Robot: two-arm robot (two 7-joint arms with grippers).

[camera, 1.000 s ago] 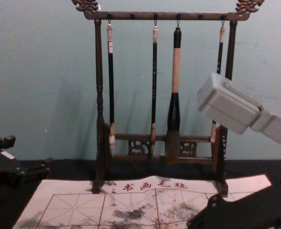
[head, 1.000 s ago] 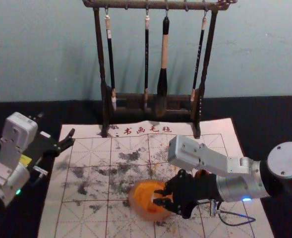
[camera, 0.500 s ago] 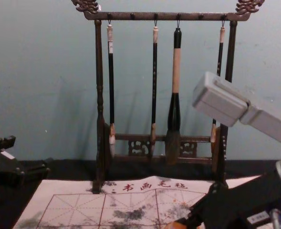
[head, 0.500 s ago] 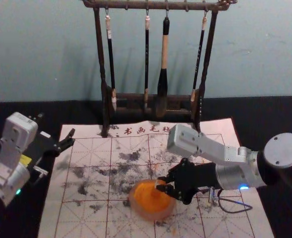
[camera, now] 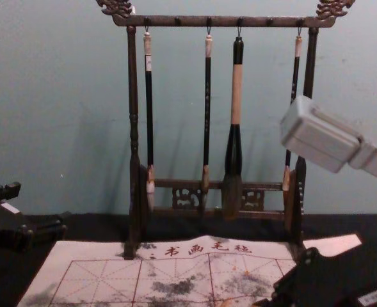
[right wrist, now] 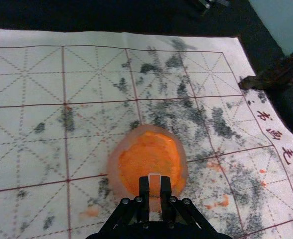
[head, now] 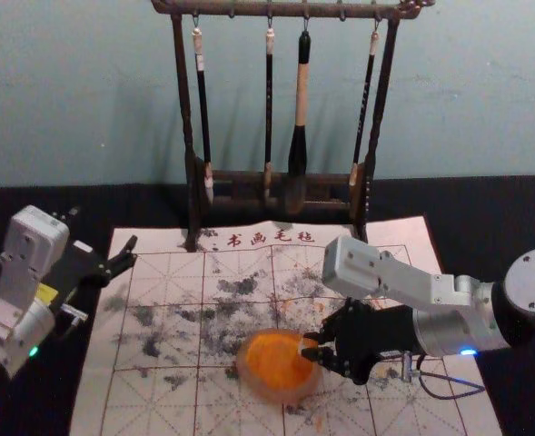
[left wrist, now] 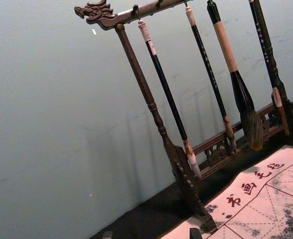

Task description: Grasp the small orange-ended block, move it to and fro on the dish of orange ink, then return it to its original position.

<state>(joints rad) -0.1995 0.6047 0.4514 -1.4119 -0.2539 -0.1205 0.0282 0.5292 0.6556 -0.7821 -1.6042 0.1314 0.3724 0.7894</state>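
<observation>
Nearest me: the dish (right wrist: 114,174), shallow, its wall pale and cloudy, orange ink (right wrist: 153,144) across its middle. It sits on the bench's near part, about midway between the left and right edges, over the mat.

Above the dish's right side in the head view, my right gripper (right wrist: 154,186) reaches in from the right. Fingers narrow, closed on the small block (right wrist: 154,180), which is pale and see-through at the part I can make out. Whether its lower end touches the ink: cannot tell.

Handling, my estimate: block light and stiff, little give, smooth enough to turn slick if ink creeps up the sides. Best hold is high on two opposite flat faces, well above the inked end. Too much push could skid the dish or tip the block in my grasp. I judge this to be the to-and-fro stage: short, level strokes, light pressure, then a clean lift and the return.

Farther, off the mat's left edge: left gripper (left wrist: 151,234), parked, fingers wide apart, nothing between them.

Beneath, the ink-stained writing mat (head: 140,400). Toward the bench's far edge, a dark wooden rack (camera: 132,96) with hanging brushes (camera: 237,96); wall behind.
</observation>
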